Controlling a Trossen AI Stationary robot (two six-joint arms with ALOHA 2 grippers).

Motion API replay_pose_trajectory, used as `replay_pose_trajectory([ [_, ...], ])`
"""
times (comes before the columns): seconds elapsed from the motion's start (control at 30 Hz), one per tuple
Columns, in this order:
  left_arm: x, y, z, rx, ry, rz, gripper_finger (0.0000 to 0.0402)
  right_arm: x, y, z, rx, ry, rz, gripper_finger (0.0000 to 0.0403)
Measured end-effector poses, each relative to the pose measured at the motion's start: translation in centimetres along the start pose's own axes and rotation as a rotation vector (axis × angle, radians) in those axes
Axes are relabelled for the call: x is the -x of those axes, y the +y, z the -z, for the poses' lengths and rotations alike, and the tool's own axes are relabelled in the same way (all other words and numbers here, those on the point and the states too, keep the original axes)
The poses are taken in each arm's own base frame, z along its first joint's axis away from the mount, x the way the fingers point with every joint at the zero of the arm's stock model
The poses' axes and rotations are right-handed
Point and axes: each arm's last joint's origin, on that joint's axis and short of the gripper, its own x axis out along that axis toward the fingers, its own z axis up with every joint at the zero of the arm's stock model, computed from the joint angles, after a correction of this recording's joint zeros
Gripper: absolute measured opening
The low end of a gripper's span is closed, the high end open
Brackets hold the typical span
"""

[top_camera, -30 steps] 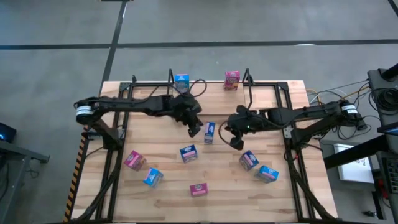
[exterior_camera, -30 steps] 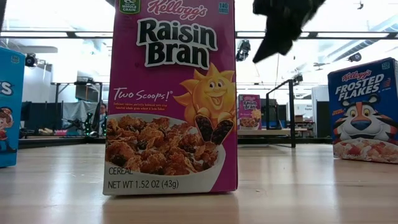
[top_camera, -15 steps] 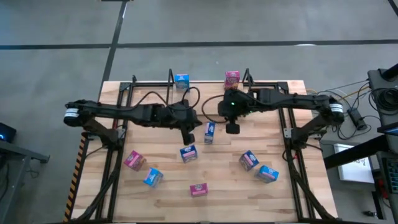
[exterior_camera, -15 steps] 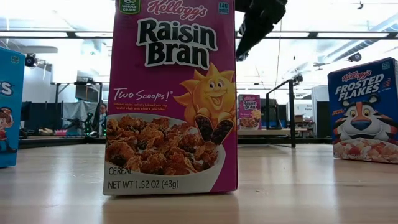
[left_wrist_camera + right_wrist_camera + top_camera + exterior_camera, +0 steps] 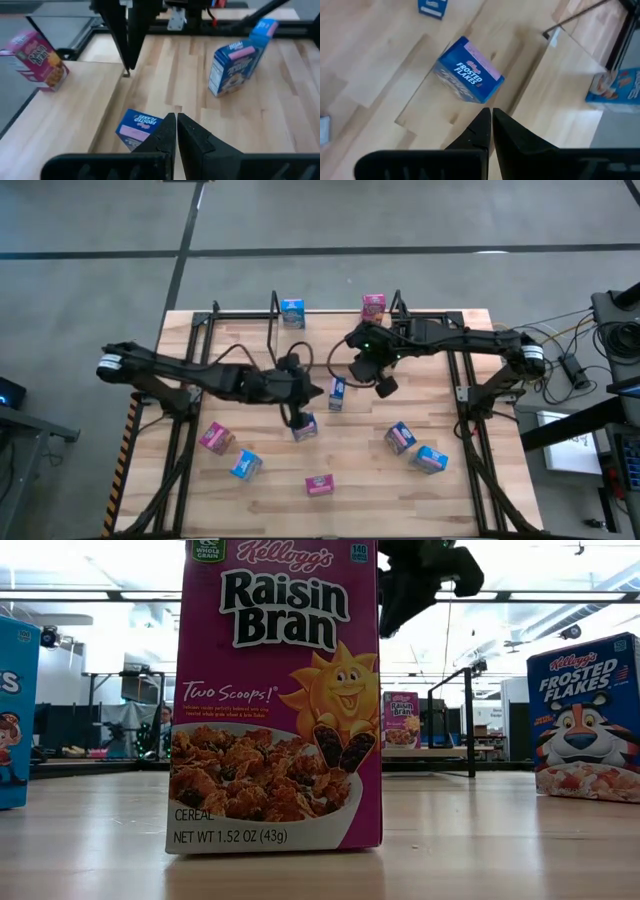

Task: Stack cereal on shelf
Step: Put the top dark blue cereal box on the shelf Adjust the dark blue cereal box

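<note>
Approach phase: nothing is held. The left end effector point(image 5: 299, 418), fingers pressed together, hovers over a blue cereal box point(image 5: 304, 427) mid-tabletop point(image 5: 350, 500); it must spread its fingers before gripping. The right end effector point(image 5: 383, 386), also closed and empty, hangs beside another blue box point(image 5: 337, 392). The shelf point(image 5: 335, 312) waits at the far edge.

A pale wooden table point(image 5: 200, 490) sits on grey concrete floor point(image 5: 100, 240). Just off the table's right edge, loose cables point(image 5: 575, 330) trail toward dark equipment point(image 5: 620, 315).
</note>
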Motion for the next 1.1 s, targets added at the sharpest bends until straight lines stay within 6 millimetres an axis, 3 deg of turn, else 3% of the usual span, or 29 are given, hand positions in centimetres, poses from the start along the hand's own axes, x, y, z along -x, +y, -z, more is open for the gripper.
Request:
replay_pose_trajectory([
  [0.23, 2.3, -1.1, 1.3, 0.077, -0.140, 0.070, 0.0000, -0.5, -0.3, -0.3, 0.024, -0.016, 0.016, 0.0031],
  [0.53, 4.8, -0.8, 2.2, 0.102, -0.272, 0.108, 0.0000, -0.8, -0.3, -0.3, 0.096, -0.020, 0.013, 0.0169],
  [0.7, 5.5, -0.3, 2.3, 0.069, -0.298, 0.035, 0.0000, -0.9, -0.4, -0.4, 0.105, -0.038, 0.015, 0.0212],
  [1.1, 6.3, 0.3, 2.0, -0.046, -0.310, -0.021, 0.0000, -5.6, -1.4, -2.3, 0.130, 0.007, -0.066, 0.0251],
])
